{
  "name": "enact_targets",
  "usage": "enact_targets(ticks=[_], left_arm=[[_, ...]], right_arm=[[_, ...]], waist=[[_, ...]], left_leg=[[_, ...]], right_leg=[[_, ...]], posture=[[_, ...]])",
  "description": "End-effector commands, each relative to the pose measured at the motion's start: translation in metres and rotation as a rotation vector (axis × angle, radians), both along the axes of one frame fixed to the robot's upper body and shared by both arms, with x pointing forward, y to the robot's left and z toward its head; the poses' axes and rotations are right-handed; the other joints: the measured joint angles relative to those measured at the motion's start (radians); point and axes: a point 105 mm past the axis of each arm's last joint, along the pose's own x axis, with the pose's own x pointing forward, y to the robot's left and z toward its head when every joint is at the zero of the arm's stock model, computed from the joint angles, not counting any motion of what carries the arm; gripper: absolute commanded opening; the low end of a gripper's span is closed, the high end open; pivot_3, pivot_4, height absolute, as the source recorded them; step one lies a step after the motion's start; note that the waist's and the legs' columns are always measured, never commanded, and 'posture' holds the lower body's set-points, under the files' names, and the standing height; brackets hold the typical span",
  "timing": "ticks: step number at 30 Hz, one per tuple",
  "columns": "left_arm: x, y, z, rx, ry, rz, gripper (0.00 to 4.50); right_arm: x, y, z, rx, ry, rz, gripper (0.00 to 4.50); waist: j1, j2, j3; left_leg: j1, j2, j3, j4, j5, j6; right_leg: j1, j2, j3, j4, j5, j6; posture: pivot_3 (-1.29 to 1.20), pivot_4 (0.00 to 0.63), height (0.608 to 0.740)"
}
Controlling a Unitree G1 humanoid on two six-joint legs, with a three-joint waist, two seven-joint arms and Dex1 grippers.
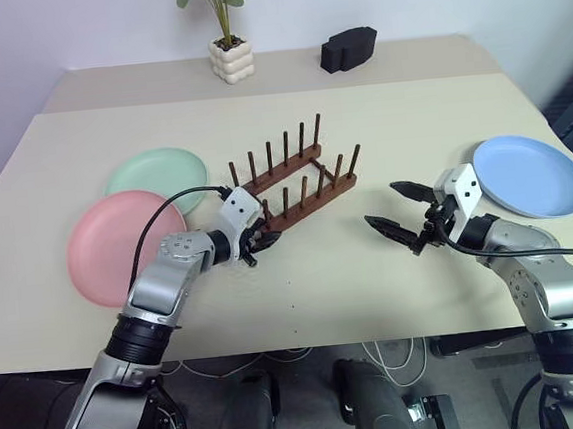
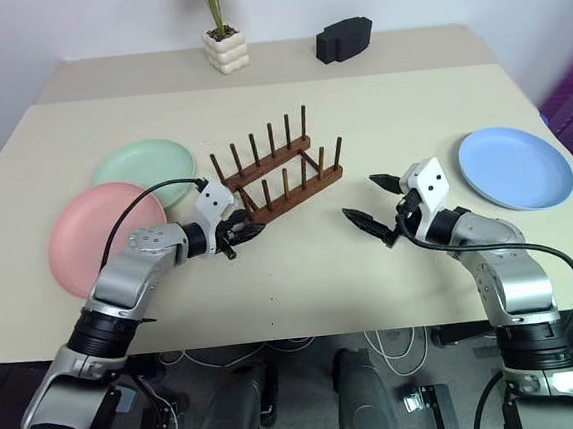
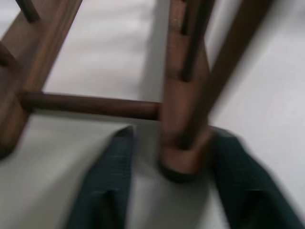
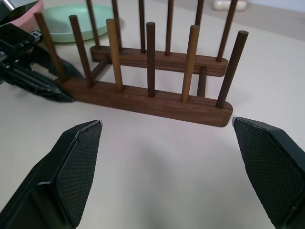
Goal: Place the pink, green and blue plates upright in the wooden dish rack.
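Observation:
The wooden dish rack stands mid-table with bare pegs. My left gripper is at its near left end, closing on the tip of the near rail, one finger on each side. The pink plate lies flat on the table's left, beside my left forearm. Behind it lies the green plate, flat too. At the far right the blue plate rests flat. My right gripper hovers open and empty between rack and blue plate, pointing at the rack.
A potted plant and a black object stand at the table's back edge. A black cable arcs over the pink plate. Bare tabletop lies in front of the rack up to the near edge.

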Motion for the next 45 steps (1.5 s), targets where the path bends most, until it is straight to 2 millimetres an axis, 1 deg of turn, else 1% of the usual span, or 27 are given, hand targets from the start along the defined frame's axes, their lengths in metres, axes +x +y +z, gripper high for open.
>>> enact_targets(ticks=[1,2,5,9,11,14,17,21,23,27,34,35,36,37,40,41,44,45], left_arm=[[-0.001,0.001,-0.001,0.010,-0.008,-0.008,0.78],[-0.001,0.000,0.000,0.013,-0.023,-0.022,0.78],[-0.003,-0.005,0.005,0.028,-0.070,-0.087,0.78],[-0.009,-0.019,0.014,0.026,-0.131,-0.247,0.78],[-0.010,-0.023,0.016,0.034,-0.144,-0.301,0.78],[-0.007,-0.033,0.017,0.040,-0.120,-0.406,0.78],[-0.006,-0.038,0.018,0.049,-0.117,-0.476,0.78],[0.003,-0.045,0.019,0.057,-0.121,-0.516,0.78],[0.005,-0.045,0.018,0.063,-0.124,-0.529,0.78],[0.002,-0.046,0.017,0.073,-0.114,-0.590,0.78],[0.004,-0.048,0.015,0.083,-0.118,-0.613,0.78],[0.005,-0.048,0.015,0.083,-0.119,-0.613,1.80],[0.005,-0.049,0.015,0.080,-0.119,-0.611,2.15],[0.006,-0.049,0.016,0.077,-0.119,-0.609,2.61],[0.009,-0.048,0.016,0.090,-0.144,-0.571,4.13],[0.011,-0.046,0.016,0.102,-0.154,-0.551,4.43],[0.014,-0.039,0.017,0.115,-0.158,-0.494,4.43],[0.013,-0.037,0.019,0.107,-0.157,-0.480,4.48]], right_arm=[[-0.002,-0.002,0.015,-0.026,-0.056,0.004,4.50],[-0.003,-0.004,0.015,-0.035,-0.054,0.000,4.50],[-0.007,-0.022,0.011,-0.068,-0.031,-0.035,4.50],[-0.017,-0.044,-0.007,-0.155,0.035,-0.064,4.50],[-0.022,-0.049,-0.013,-0.170,0.053,-0.068,4.50],[-0.032,-0.053,-0.021,-0.180,0.076,-0.079,4.50],[-0.037,-0.055,-0.023,-0.182,0.076,-0.098,4.50],[-0.046,-0.059,-0.029,-0.187,0.090,-0.125,4.50],[-0.047,-0.060,-0.029,-0.192,0.092,-0.133,4.50],[-0.049,-0.062,-0.030,-0.193,0.091,-0.145,4.50],[-0.050,-0.060,-0.030,-0.194,0.089,-0.142,4.50],[-0.050,-0.060,-0.030,-0.195,0.089,-0.141,4.50],[-0.050,-0.059,-0.030,-0.196,0.089,-0.139,4.50],[-0.051,-0.059,-0.030,-0.197,0.089,-0.138,4.50],[-0.052,-0.059,-0.029,-0.205,0.096,-0.134,4.50],[-0.053,-0.060,-0.030,-0.213,0.104,-0.131,4.50],[-0.055,-0.063,-0.032,-0.221,0.122,-0.128,4.50],[-0.056,-0.064,-0.033,-0.221,0.127,-0.127,4.25]], waist=[[0.000,0.000,0.000],[0.000,0.000,0.000],[0.003,0.000,0.000],[0.012,0.000,0.000],[0.016,0.000,0.000],[0.022,0.000,0.000],[0.021,0.000,0.000],[0.021,0.000,0.000],[0.019,0.000,0.000],[0.020,0.000,0.000],[0.022,0.000,0.000],[0.022,0.000,0.000],[0.022,0.000,0.000],[0.022,0.000,0.000],[0.022,0.000,0.000],[0.021,0.000,0.000],[0.021,0.000,0.000],[0.021,0.000,0.000]], left_leg=[[0.000,0.000,0.000,0.000,0.000,0.000],[0.000,0.000,0.000,0.000,0.000,0.000],[0.000,0.000,0.000,0.000,0.000,0.000],[-0.001,-0.001,0.001,0.000,0.000,0.000],[-0.001,-0.001,0.001,0.000,0.000,0.000],[-0.001,-0.001,0.001,0.001,0.000,0.000],[-0.002,-0.001,0.001,0.002,0.000,0.000],[-0.002,-0.001,0.001,0.002,0.000,0.000],[-0.001,-0.001,0.001,0.002,0.000,0.000],[-0.001,-0.001,0.001,0.002,0.000,0.000],[-0.002,-0.001,0.001,0.002,0.000,0.000],[-0.002,-0.001,0.001,0.002,0.000,0.000],[-0.002,-0.001,0.001,0.002,0.000,0.000],[-0.002,-0.001,0.001,0.003,0.000,0.000],[-0.002,-0.001,0.001,0.003,0.000,0.000],[-0.002,-0.001,0.000,0.003,0.000,0.000],[-0.002,-0.001,0.000,0.003,0.000,0.000],[-0.002,-0.001,0.000,0.003,0.000,0.000]], right_leg=[[0.000,0.000,0.000,0.000,0.000,0.000],[0.000,0.000,0.000,0.000,0.000,0.000],[0.000,0.000,0.000,0.000,0.000,0.000],[0.000,-0.001,0.000,-0.001,0.000,0.000],[0.000,0.000,0.000,-0.001,-0.001,-0.001],[0.000,0.000,0.000,-0.001,-0.002,-0.003],[0.000,0.000,0.000,-0.001,-0.002,-0.003],[0.000,0.000,0.000,-0.001,-0.001,-0.002],[0.000,0.000,0.000,-0.001,0.000,0.000],[0.000,0.000,0.000,-0.001,0.000,0.000],[0.000,0.000,0.000,-0.001,0.000,0.000],[0.000,0.000,0.000,-0.001,0.000,0.000],[0.000,0.000,0.000,-0.001,0.000,0.000],[0.000,0.000,0.000,-0.001,0.000,0.000],[0.000,0.000,0.000,-0.001,0.000,0.000],[0.000,0.000,0.000,-0.001,0.000,0.000],[0.000,0.000,0.000,0.000,0.000,0.000],[0.000,0.000,0.000,0.000,0.000,0.000]], posture=[[0.00,0.150,0.735],[0.00,0.150,0.735],[0.00,0.150,0.735],[0.00,0.150,0.735],[0.00,0.150,0.735],[0.00,0.150,0.735],[0.00,0.150,0.735],[0.00,0.150,0.735],[0.00,0.150,0.735],[0.00,0.150,0.735],[0.00,0.150,0.735],[0.00,0.150,0.735],[0.00,0.150,0.735],[0.00,0.150,0.735],[0.00,0.150,0.735],[0.00,0.150,0.735],[0.00,0.150,0.735],[0.00,0.150,0.735]])
